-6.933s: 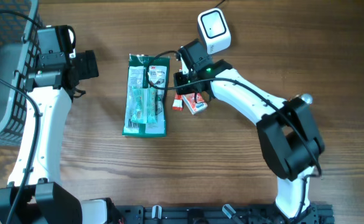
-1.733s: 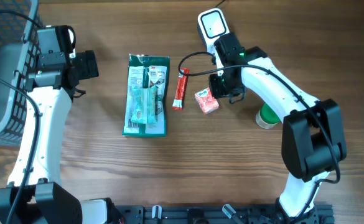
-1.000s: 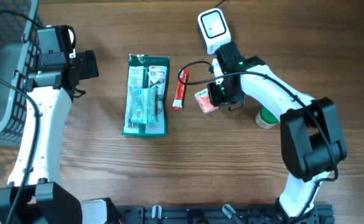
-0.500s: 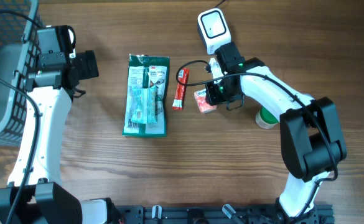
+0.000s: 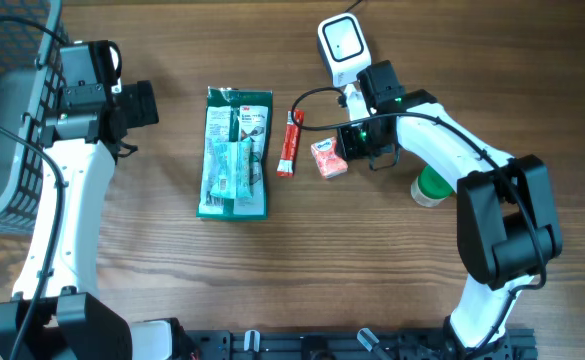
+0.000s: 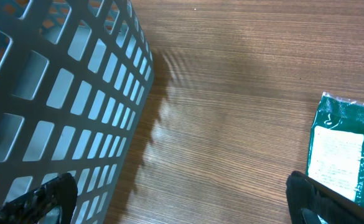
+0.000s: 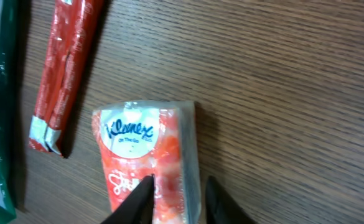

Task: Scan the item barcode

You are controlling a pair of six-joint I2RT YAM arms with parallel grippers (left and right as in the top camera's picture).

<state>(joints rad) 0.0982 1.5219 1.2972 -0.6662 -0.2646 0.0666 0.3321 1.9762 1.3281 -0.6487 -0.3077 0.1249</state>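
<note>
A pink Kleenex tissue pack (image 5: pixel 327 159) (image 7: pixel 145 158) lies flat on the wooden table. My right gripper (image 5: pixel 348 148) (image 7: pixel 180 202) hangs over its right edge with the jaws a narrow gap apart: one fingertip lies over the pack's face and the other just off its clear side. I cannot tell whether they touch it. A red stick packet (image 5: pixel 291 143) (image 7: pixel 66 74) lies just left of the pack. The white scanner (image 5: pixel 342 44) stands behind the right arm. My left gripper (image 5: pixel 138 104) (image 6: pixel 180 208) stands wide open and empty over bare wood, far to the left.
A green flat package (image 5: pixel 234 152) (image 6: pixel 343 155) lies at the table's middle left. A grey mesh basket (image 5: pixel 2 110) (image 6: pixel 51 93) fills the far left edge. A green roll (image 5: pixel 430 187) sits partly under the right arm.
The right gripper has moved to the right over the tissue pack and its jaws have narrowed. The pack has slid a little up and right. The left arm has not moved.
</note>
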